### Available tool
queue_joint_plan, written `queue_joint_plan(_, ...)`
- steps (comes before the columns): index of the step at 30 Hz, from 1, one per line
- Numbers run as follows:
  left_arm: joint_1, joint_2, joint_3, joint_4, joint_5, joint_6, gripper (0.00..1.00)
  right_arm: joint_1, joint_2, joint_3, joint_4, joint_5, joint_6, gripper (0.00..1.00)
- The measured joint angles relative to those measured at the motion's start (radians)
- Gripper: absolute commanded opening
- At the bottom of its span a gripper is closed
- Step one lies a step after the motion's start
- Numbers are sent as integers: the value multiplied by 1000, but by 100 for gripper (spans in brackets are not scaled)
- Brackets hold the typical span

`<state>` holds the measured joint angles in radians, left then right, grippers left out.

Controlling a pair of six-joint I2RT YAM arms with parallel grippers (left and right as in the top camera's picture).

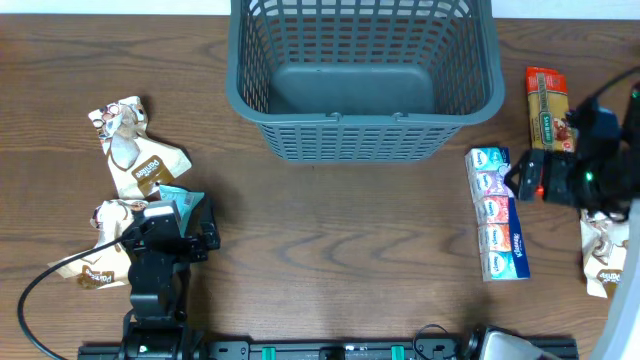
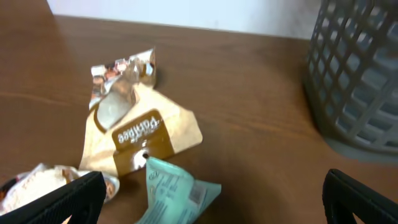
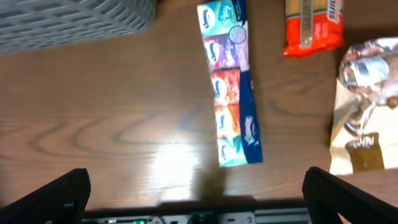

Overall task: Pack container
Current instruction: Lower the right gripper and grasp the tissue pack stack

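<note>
Container sits at the far middle of the table. From the overhead I can see its floor completely bare, so nothing's packed yet. I'd call this basically zero progress, the whole job is left.

All the stuff is lying out on the wood. On the left side there's a beige-brown snack packet, a second beige-brown packet nearer the arm's base, and a teal packet between them. On the right there's a tissue multipack, an orange-red packet and a pale packet.

Left gripper has its jaws spread wide, well above the table by the teal packet, with nothing in it. It's not touching the packet. Right gripper is spread wide too and empty, with the end of the tissue multipack just ahead of it.

My guess is the tissue multipack goes first.
</note>
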<state>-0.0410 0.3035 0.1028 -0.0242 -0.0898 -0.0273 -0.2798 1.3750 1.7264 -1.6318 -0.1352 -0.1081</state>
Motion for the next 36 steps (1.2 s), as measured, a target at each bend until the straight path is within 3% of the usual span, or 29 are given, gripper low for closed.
queue_joint_plan(4,0,2,2,43,0,-2,99,0,21,-81,109,16,-58,99)
queue_joint_plan(11,0,2,3,45,-55,-3,99,0,21,-394,360,44,-185,99)
queue_joint_plan(18,0,2,3,45,-130,-3,99,-1,55,-648,605,55,-219,99)
queue_joint_plan(36,0,2,3,28,-151,-3,99,-6,414,-675,773,55,-217,98)
